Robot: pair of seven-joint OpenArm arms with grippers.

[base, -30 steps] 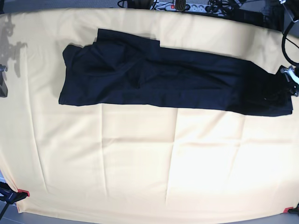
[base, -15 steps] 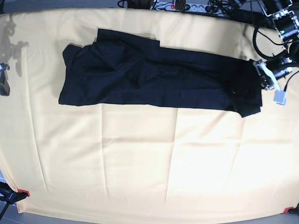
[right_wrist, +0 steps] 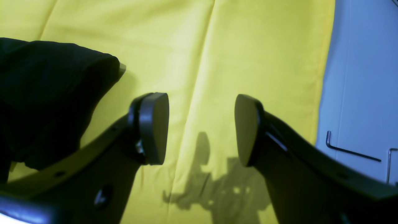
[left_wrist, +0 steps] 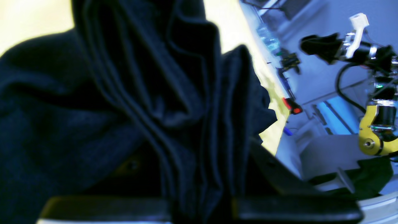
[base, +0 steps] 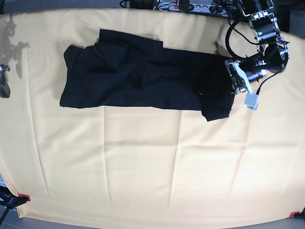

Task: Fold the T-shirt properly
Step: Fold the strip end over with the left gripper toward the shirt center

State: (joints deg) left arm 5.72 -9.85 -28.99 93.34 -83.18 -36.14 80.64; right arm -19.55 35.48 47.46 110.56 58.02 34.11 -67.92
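The T-shirt (base: 143,81) hangs bunched from the left gripper (base: 234,82), clamped on its end; slipping fabric could skew the fold. The right gripper (right_wrist: 202,127) gapes empty over the yellow cloth (right_wrist: 248,46); it steadies nothing.

Creased yellow cloth (base: 143,157) over the table, power strip (base: 183,6) (cables too) behind.

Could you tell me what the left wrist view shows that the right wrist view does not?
Only the left wrist view shows the left end effector shut on bunched folds of the T-shirt, with the other arm and workshop clutter behind.

Only the right wrist view shows the right end effector open and empty above the yellow cloth, its shadow on the cloth, and hex keys on the pale surface beyond the cloth's edge.

Both show black T-shirt fabric against the yellow cloth.
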